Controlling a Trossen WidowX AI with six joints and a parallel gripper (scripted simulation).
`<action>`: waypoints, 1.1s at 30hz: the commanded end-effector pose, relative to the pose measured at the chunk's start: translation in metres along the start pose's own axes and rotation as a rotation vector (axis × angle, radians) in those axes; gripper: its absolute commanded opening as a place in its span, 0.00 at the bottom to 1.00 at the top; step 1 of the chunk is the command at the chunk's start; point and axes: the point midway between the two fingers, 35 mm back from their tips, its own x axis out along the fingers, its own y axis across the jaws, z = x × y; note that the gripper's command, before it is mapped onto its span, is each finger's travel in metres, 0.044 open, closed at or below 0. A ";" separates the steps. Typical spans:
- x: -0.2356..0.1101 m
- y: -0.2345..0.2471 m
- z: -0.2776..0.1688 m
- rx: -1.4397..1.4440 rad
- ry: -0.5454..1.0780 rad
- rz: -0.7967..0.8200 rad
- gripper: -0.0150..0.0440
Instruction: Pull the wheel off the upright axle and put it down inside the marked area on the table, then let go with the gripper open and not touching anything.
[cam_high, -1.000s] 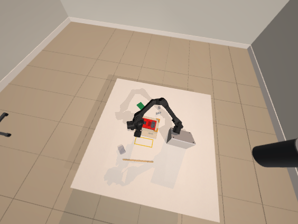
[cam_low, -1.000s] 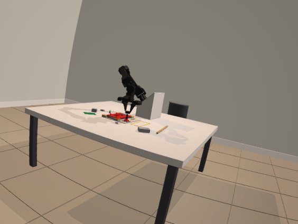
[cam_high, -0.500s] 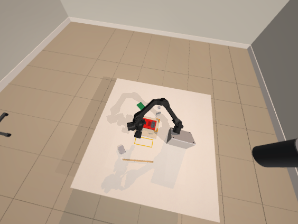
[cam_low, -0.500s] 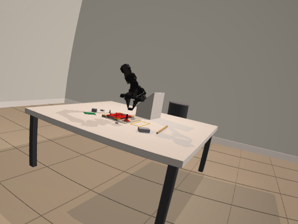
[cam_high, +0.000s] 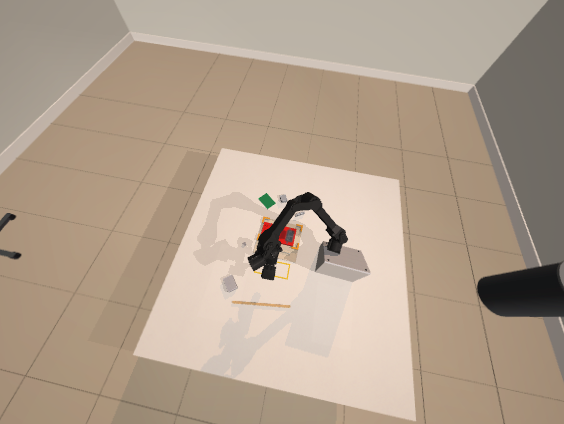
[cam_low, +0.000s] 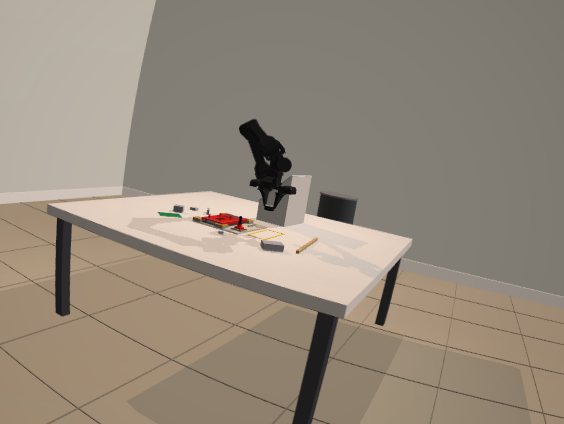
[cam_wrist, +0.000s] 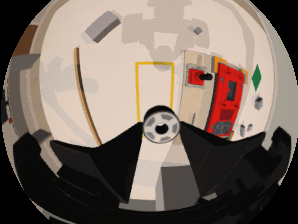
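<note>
My gripper (cam_low: 269, 204) (cam_wrist: 161, 125) is shut on the wheel (cam_low: 269, 208) (cam_wrist: 161, 119), a small dark-rimmed wheel with a light spoked face, held well above the table. The upright axle (cam_low: 240, 221) (cam_wrist: 205, 77) stands bare on its small red base, apart from the wheel. The marked area (cam_high: 289, 271) (cam_low: 274, 237) (cam_wrist: 155, 63) is a thin yellow rectangle on the table beside the beige board. In the wrist view the wheel overlaps its near end. In the top view the arm hides the wheel, the axle and part of the rectangle.
A red assembly (cam_low: 225, 219) (cam_wrist: 235, 80) sits on the board beside the axle. A wooden stick (cam_high: 261, 304) (cam_low: 307, 245) and a grey block (cam_high: 229, 283) (cam_low: 272, 246) (cam_wrist: 101, 26) lie beyond the rectangle. A green plate (cam_high: 267, 201) (cam_low: 170, 215) (cam_wrist: 256, 77) and a tall grey box (cam_high: 350, 260) (cam_low: 298, 205) are farther off.
</note>
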 end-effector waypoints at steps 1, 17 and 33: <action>0.006 0.003 -0.005 0.009 0.009 -0.001 0.25; 0.068 0.003 -0.003 0.009 0.008 -0.001 0.25; 0.103 0.002 -0.005 0.016 0.015 0.000 0.48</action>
